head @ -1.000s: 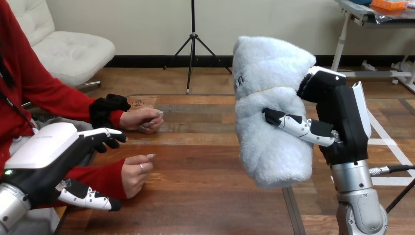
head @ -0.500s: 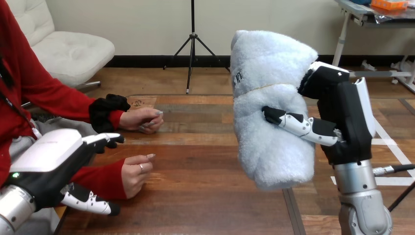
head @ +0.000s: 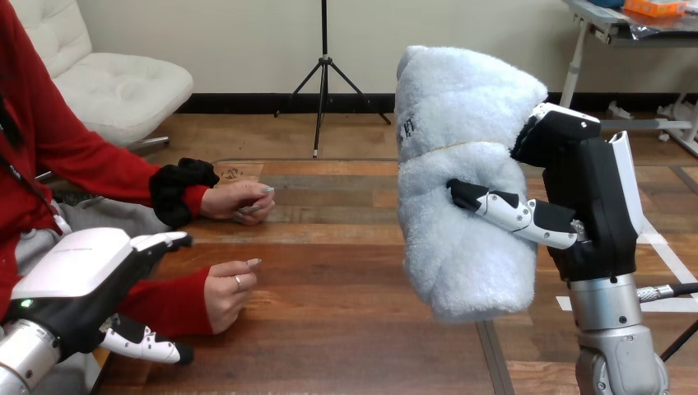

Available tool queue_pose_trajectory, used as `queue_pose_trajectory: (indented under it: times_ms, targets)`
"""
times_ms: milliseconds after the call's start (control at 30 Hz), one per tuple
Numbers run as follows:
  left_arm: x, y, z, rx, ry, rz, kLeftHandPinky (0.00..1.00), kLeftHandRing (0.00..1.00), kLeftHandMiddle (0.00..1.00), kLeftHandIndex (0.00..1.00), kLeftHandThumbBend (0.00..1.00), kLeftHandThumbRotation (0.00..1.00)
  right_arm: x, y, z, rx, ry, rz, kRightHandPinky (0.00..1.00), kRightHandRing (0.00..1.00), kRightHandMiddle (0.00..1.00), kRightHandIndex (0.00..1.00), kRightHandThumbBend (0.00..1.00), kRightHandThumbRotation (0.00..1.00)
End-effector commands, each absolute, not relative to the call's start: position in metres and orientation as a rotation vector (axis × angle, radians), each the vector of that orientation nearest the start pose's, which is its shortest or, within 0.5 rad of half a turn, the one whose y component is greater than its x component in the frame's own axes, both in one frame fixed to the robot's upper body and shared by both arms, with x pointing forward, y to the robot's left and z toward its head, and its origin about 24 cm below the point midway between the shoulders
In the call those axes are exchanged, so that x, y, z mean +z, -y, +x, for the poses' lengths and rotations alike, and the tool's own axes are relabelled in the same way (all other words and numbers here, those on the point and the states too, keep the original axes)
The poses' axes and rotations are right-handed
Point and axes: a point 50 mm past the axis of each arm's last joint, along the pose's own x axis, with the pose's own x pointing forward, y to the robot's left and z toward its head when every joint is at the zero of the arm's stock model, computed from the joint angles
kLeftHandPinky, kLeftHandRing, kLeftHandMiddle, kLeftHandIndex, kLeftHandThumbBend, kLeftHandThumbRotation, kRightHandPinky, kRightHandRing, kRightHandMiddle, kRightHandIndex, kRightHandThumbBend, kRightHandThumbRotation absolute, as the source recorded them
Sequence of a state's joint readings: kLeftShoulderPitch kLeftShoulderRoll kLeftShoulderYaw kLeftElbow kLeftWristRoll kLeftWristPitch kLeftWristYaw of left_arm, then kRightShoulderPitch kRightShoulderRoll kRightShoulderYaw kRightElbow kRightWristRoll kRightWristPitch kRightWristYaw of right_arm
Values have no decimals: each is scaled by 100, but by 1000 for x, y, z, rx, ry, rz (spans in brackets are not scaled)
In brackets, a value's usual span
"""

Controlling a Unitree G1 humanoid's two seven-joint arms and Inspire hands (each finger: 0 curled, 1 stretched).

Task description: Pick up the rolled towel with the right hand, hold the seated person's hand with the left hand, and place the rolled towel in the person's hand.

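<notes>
- The towel [head: 465,181] is a white fluffy roll in the air above the wooden table [head: 346,271], right of centre.
- Its long axis stands nearly upright: one end points up, the other down at the tabletop, clear of it.
- The right hand [head: 588,206] is clamped on the roll's middle from the right side, with its thumb curled across the front.
- The left hand [head: 78,263] is at the lower left, fingers straight and thumb spread below, grasping nothing.
- It is just beside the red sleeve; I cannot tell whether they touch.
- The person's nearer hand [head: 229,284] rests loosely curled on the table, and the farther hand [head: 239,200] lies behind it.
</notes>
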State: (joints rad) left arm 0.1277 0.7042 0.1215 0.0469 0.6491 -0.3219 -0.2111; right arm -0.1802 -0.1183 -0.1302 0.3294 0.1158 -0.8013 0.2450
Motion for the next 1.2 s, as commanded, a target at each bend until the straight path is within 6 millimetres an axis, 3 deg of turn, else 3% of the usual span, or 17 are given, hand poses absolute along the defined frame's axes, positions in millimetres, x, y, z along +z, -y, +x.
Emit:
queue_pose_trajectory:
  times_ms: [0,533,1167]
  targets:
    - [81,-273,238,-259,23,1387,72,80,84,86,100,31,112,182,266,119,766,-86,15,22,30,30,65,0]
    - [71,-274,241,-242,-6,1429,66,72,78,82,100,18,111,185,265,135,778,-75,14,20,29,31,65,0]
    - [61,-275,242,-247,-48,1462,67,71,77,80,100,14,111,186,263,133,786,-69,15,21,30,32,68,0]
